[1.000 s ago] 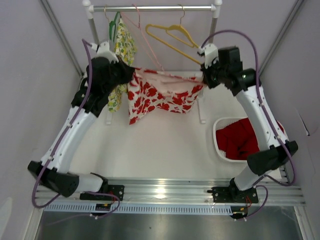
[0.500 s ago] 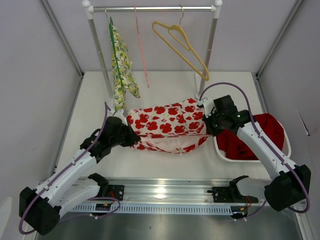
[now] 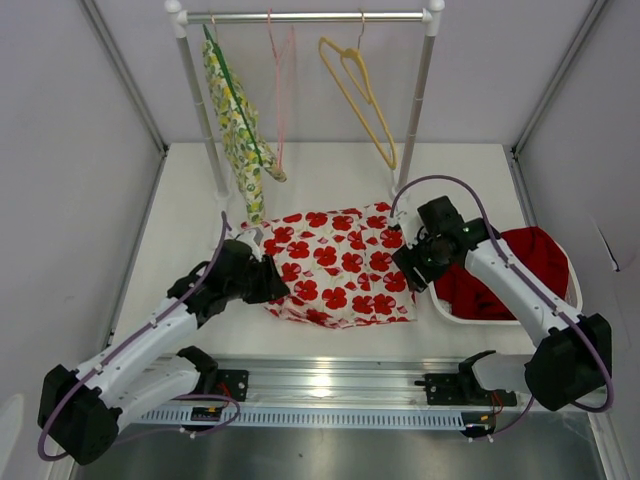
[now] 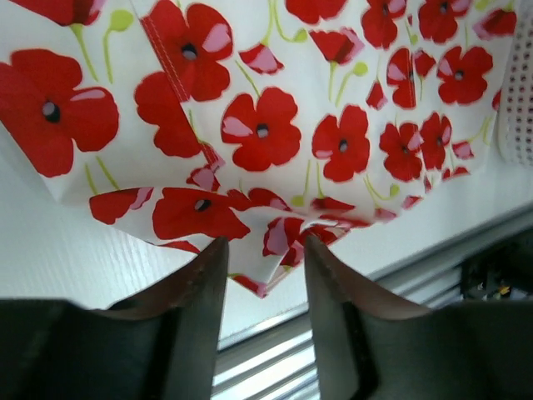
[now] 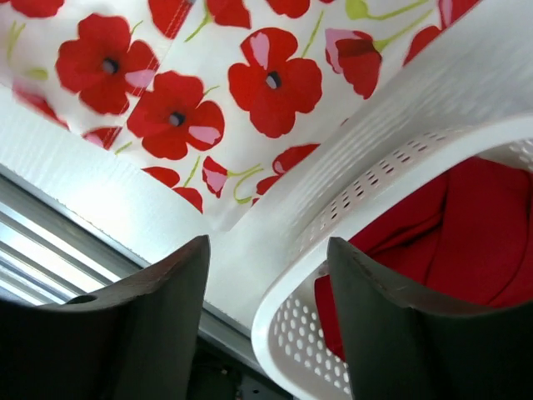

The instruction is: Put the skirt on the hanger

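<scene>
- A white table (image 3: 330, 165) is seen beneath both arms, its bare surface stretching away beyond the fingertips.
- A silver metal clothes rail on white posts (image 3: 310, 16) is stood at the far end of the table, well apart from both grippers.
- The white fabric skirt printed with red poppies (image 3: 340, 270) is laid flat on the table between the two grippers and on no hanger. Its near hem is seen just ahead of the left fingertips, and one side edge lies just ahead of the right fingertips.
- A white perforated plastic basket (image 5: 400, 158) is placed just beside the right gripper, on its outer side, and a narrow gap of bare table lies between its rim and the skirt's edge.
- A crumpled red cloth garment (image 5: 466, 242) is held inside that basket.
- A yellow-and-green floral garment on a green hanger (image 3: 235, 120) is hung from the rail, far ahead of the left gripper.
- A yellow plastic hanger (image 3: 362, 95) is hung bare, far ahead of the right gripper.
- A thin pink hanger (image 3: 280, 70) is hung bare between those two.
- The right gripper (image 5: 266, 243) is held with its dark fingers spread wide, and nothing is pinched between them.
- The left gripper (image 4: 264, 243) is held with its fingers parted more narrowly. The gap is empty, and the skirt's hem lies just past the tips.
</scene>
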